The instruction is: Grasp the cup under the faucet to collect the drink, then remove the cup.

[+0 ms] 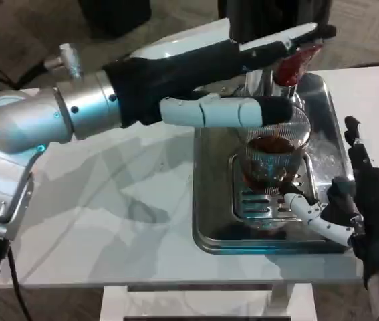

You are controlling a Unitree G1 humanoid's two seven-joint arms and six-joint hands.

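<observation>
The left hand (242,110) open, not holding the ribbed clear glass cup (276,157), dark drink already inside, on the steel drip tray (209,200) at the white table's (109,200) right edge under the red-handled faucet (289,67), removal pending; right hand (349,214) loose, empty.
</observation>
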